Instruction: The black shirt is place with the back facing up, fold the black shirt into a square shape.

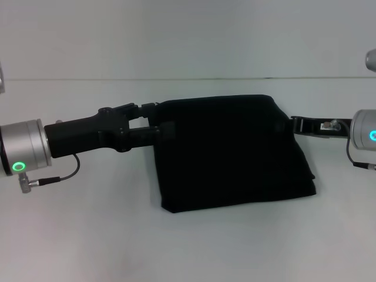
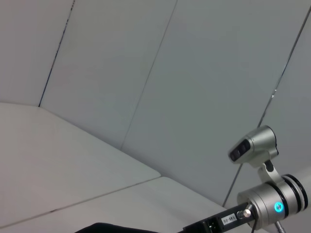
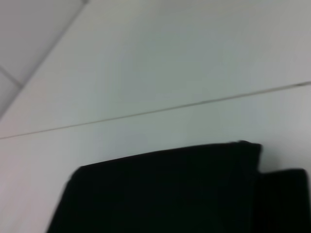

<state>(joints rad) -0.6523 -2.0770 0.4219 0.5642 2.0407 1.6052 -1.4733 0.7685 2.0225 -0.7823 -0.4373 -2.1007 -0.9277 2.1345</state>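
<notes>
On the white tabletop (image 1: 70, 235) lies the soft matte-black fabric shirt (image 1: 229, 150), folded near-square; left claw (image 1: 157, 120) is open by its edge, right claw (image 1: 296, 124) touches opposite (grip unclear). Limp, light; hold corners.

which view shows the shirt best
The head view: the whole folded shirt lies on the table between the left gripper and the right gripper. The right wrist view shows one edge, the left wrist view a sliver.
</notes>
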